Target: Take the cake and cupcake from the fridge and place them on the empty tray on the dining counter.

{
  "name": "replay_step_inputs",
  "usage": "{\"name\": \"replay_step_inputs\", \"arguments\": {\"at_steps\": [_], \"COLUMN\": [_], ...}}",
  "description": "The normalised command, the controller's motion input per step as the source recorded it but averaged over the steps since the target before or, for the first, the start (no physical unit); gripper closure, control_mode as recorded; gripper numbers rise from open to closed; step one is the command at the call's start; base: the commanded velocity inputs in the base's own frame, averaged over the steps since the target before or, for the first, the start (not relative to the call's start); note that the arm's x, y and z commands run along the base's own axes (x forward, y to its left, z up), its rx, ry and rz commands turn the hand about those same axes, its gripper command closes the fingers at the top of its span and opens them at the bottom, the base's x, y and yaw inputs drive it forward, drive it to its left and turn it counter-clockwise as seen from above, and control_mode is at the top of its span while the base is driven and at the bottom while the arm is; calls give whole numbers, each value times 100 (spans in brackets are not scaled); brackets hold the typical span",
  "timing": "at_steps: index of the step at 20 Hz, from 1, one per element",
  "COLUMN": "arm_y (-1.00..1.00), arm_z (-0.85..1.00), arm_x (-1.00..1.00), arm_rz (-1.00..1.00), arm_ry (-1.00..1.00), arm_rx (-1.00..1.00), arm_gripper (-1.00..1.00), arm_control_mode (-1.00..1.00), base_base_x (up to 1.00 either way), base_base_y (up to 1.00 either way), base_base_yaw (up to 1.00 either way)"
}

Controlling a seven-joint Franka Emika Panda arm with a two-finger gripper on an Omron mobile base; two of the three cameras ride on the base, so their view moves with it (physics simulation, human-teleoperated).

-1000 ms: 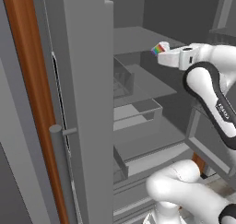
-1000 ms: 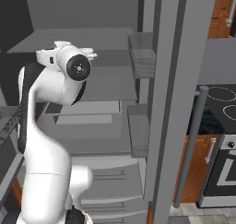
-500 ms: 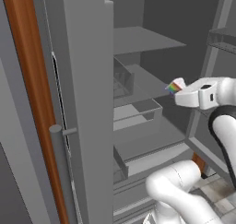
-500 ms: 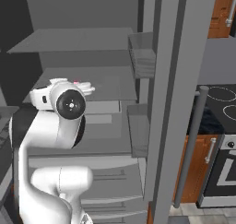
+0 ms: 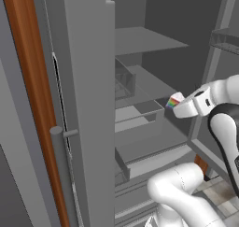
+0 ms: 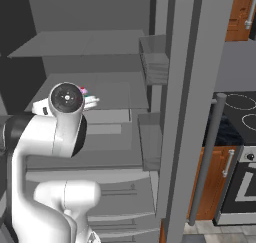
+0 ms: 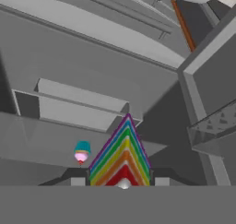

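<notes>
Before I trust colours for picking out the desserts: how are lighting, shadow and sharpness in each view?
Left base view: flat, even light, no glare; cake stripes readable at the gripper. Right base view: fridge interior dimmer at far left, soft edges. Hand view: slightly blurry, cake large and vivid, cupcake tiny but distinct.

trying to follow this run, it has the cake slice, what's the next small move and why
Probably draw the arm straight back out of the fridge. The gripper is shut on the cake, held clear of the shelves, while the cupcake sits on a shelf inside.
</notes>
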Motion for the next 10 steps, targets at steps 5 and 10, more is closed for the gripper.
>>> {"name": "replay_step_inputs", "arguments": {"at_steps": [5, 10], "arm_y": [0, 0], "arm_z": [-26, -18], "arm_x": [-4, 0], "arm_rz": [0, 1], "arm_ry": [2, 1], "arm_rx": [-10, -7], "arm_gripper": [100, 100], "arm_control_mode": [-100, -100], "base_base_x": [0, 0], "base_base_y": [0, 0], "base_base_yaw": [0, 0]}}
